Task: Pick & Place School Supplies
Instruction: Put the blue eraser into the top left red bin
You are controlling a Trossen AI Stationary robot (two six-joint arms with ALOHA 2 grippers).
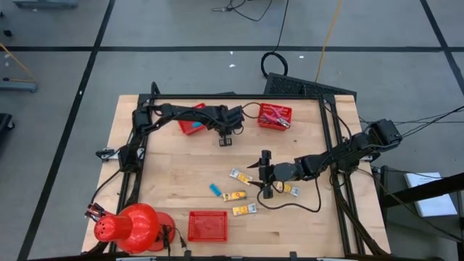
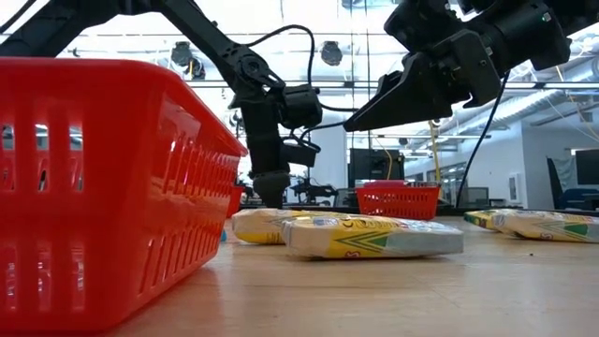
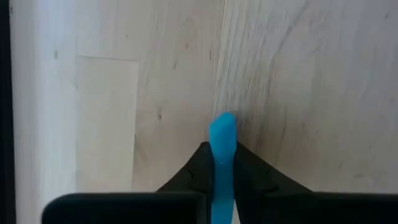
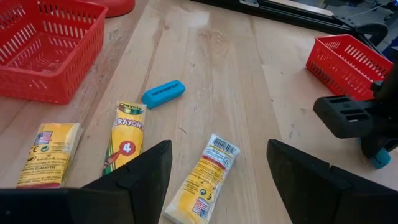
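My left gripper (image 1: 225, 140) points down over the far middle of the table, shut on a light-blue block (image 3: 222, 134). In the right wrist view it shows with the block's end (image 4: 379, 160) below its fingers. My right gripper (image 1: 265, 174) hangs open above the table's middle, holding nothing. Below it, flat on the wood, lie another light-blue block (image 4: 163, 93) and several yellow packets (image 4: 203, 177), (image 4: 126, 134), (image 4: 48, 152). My left gripper pinches the light-blue block (image 3: 222, 163) between its two fingers, coming from above and pointing steeply down. The block lies along the fingers, and its free end (image 3: 222, 124) sticks out past the fingertips toward the wood. Whether that end touches the table, I cannot tell.
Red mesh baskets stand at the far left (image 1: 191, 120), the far middle (image 1: 275, 116) and the near edge (image 1: 208, 225). A big red dome-shaped object (image 1: 132, 228) sits at the near left corner. Bare wood lies between the left gripper and the packets.
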